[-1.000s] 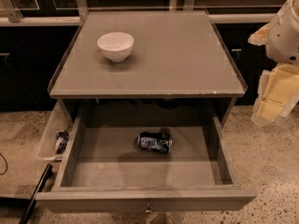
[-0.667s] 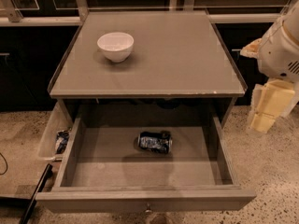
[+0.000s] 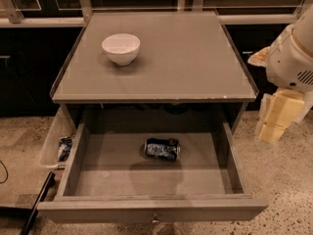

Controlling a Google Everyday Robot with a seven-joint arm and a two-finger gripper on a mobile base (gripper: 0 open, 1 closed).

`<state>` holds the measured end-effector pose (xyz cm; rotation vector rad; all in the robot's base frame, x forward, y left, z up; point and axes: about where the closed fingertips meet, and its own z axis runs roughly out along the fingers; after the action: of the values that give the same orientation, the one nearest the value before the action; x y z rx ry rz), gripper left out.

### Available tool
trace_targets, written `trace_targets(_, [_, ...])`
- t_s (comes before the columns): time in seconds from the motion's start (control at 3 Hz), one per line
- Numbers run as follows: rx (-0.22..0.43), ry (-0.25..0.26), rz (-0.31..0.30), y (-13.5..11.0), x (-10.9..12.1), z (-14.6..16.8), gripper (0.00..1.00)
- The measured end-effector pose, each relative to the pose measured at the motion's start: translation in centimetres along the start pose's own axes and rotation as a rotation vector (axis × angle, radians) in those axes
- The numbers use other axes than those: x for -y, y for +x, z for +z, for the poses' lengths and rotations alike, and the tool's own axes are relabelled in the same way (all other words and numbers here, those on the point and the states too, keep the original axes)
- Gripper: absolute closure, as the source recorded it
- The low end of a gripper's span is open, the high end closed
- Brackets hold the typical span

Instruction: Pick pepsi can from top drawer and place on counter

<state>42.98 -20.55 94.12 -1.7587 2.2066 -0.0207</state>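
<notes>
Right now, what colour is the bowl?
White bowl, camera view; gripper hangs right of the counter.

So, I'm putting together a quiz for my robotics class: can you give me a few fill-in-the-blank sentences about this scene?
1. The can lies on its ___ in the open drawer.
2. On the counter sits a white ___.
3. The gripper hangs at the picture's ___ edge, outside the drawer.
Missing words: side; bowl; right.
</notes>
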Motion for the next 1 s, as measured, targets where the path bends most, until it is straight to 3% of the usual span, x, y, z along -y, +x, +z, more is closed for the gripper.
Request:
trace_targets(0.67, [0.066,-0.133,0.014,-1.6,-4.2,9.4,0.0])
trace_targets(1.0, [0.107,-0.147,-0.004,-2.7,-5.2,13.1,0.0])
